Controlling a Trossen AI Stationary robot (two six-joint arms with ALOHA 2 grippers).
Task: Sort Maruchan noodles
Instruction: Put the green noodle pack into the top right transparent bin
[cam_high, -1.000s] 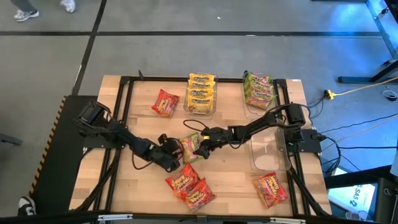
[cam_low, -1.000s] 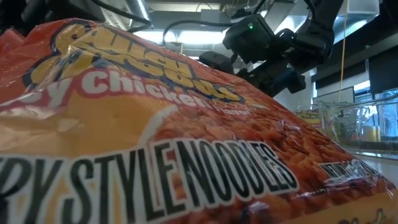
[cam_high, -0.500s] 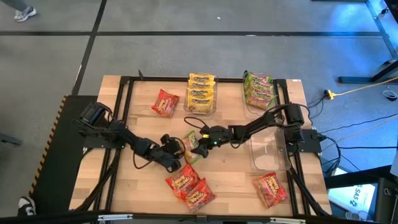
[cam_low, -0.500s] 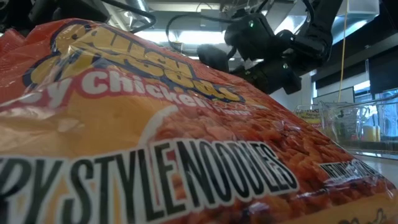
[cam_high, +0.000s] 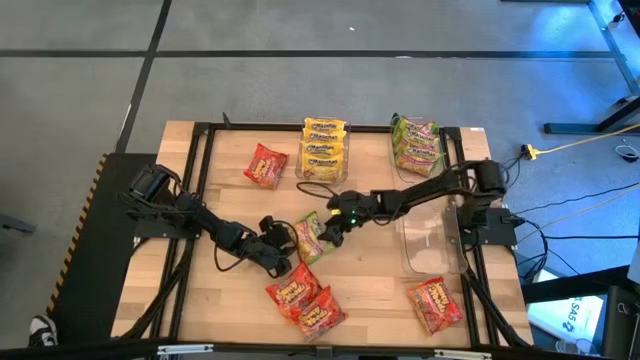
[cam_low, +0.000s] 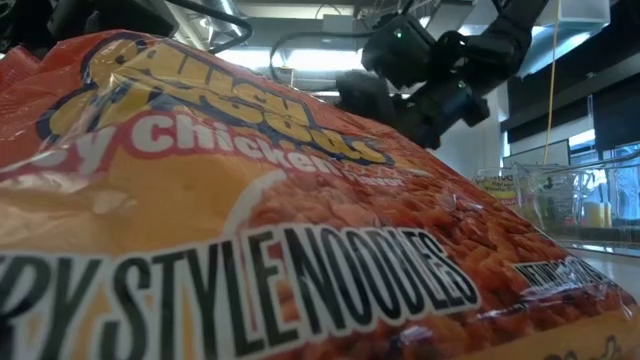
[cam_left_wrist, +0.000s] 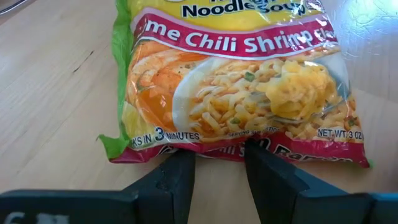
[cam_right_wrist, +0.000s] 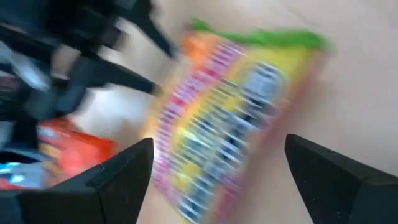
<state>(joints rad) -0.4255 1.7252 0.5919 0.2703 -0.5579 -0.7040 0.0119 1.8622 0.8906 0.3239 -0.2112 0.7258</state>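
A lime-green Maruchan packet (cam_high: 310, 238) lies face up at the table's middle, its print plain in the left wrist view (cam_left_wrist: 236, 87). My left gripper (cam_high: 285, 244) lies low on the table's left side of it. Its fingers are a little apart (cam_left_wrist: 217, 167), just before the packet's red bottom seam. My right gripper (cam_high: 334, 230) hovers over the packet's right side with its fingers wide open (cam_right_wrist: 219, 142). In the low view it shows high up (cam_low: 420, 70), behind a big orange packet (cam_low: 250, 230) that hides the lime packet. My left gripper comes in slanting down from the table's left at the packet's red bottom seam (cam_left_wrist: 217, 151). One fingertip (cam_left_wrist: 254, 152) overlaps the seam's edge. I cannot tell whether it touches. The packet lies flat on the wood.
A far clear bin holds yellow packets (cam_high: 323, 150); a far-right bin holds green ones (cam_high: 417, 145). Another clear bin (cam_high: 430, 240) stands at the right. Red packets lie at far left (cam_high: 265, 165), near middle (cam_high: 305, 295) and near right (cam_high: 435, 303).
My right gripper has moved only a little and is still over the lime packet; its wrist view is blurred. The packet has turned a little on the table and now lies more slanted. My left arm has kept still.
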